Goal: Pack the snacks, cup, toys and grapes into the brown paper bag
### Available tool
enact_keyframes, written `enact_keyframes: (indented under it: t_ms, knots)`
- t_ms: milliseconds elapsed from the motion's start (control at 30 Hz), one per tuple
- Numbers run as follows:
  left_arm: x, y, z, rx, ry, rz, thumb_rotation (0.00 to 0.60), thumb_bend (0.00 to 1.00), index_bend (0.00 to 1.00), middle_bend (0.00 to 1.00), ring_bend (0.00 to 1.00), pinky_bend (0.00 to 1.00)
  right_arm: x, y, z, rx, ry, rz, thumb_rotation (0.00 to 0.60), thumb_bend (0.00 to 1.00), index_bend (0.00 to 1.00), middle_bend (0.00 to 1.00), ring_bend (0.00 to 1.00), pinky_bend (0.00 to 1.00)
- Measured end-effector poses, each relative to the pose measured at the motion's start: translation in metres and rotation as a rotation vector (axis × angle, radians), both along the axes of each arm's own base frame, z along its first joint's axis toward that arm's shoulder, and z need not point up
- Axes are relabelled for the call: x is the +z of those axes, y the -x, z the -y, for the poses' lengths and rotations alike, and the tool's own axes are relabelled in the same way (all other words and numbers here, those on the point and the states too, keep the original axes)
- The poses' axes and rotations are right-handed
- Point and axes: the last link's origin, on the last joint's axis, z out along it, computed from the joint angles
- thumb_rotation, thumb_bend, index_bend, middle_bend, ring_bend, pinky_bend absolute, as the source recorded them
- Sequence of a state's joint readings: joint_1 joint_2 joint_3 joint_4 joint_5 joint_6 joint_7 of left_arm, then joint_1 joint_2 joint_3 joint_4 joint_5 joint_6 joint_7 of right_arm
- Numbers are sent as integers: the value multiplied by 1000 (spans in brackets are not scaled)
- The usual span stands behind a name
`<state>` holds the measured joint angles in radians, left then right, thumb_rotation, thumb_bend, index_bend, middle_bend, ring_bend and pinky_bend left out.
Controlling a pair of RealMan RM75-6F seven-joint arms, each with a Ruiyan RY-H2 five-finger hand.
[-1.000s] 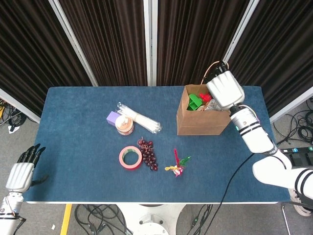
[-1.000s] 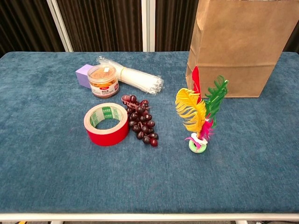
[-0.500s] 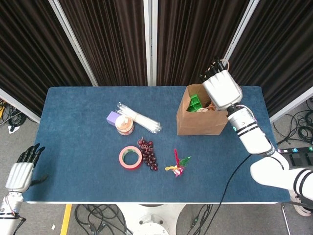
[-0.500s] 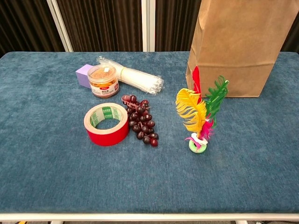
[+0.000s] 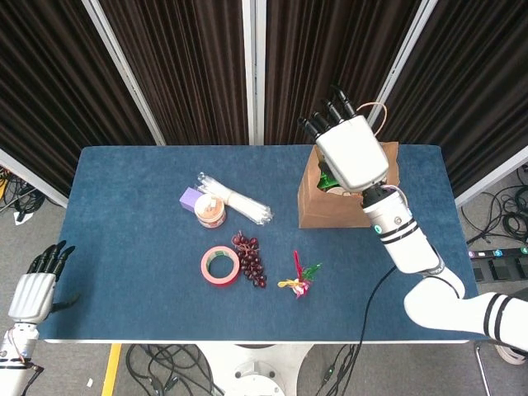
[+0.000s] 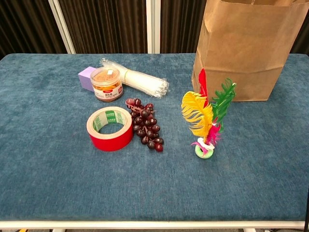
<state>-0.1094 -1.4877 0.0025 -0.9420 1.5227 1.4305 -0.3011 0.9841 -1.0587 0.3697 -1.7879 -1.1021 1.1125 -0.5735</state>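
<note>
— Where's your right hand?

— Above the brown paper bag near the table's far right corner, fingers spread, holding nothing. My left hand hangs empty off the near left corner.

— Next?

— Likely the grapes, mid-table beside the red tape — I'd cup the whole bunch rather than pinch a single grape.

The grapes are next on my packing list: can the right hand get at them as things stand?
Probably yes. The grapes lie uncovered on the table, beside the tape roll, and nothing lies over them. The right hand hovers over the paper bag, fingers apart, apparently holding nothing.
</note>
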Motion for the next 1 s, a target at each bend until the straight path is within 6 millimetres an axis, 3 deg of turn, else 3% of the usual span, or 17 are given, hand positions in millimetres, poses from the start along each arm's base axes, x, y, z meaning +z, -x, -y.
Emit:
enact_keyframes:
  t_ms: [200,433,633,900,1000]
  knots:
    - [0,0,0,-1,1,-4,600,232,138,133,27,168,-18,-10,-33,38,-143,13,600,0,272,346,178,111]
    - [-1,0,0,0,3,-6,600,232,137,133,27,168,-35,0,-68,0,-320,-43,600,0,272,345,178,111]
    - [-1,0,1,-2,4,-8,600,233,138,133,27,168,-46,34,-91,-120,-441,-146,600,0,273,341,176,111]
    - [-1,0,1,-3,8,-13,600,232,138,133,27,168,-65,82,-121,-232,-549,-143,600,0,233,312,147,101]
    - [-2,0,1,-4,11,-17,600,232,137,133,27,168,-70,91,-126,-236,-565,-145,600,0,211,281,111,67]
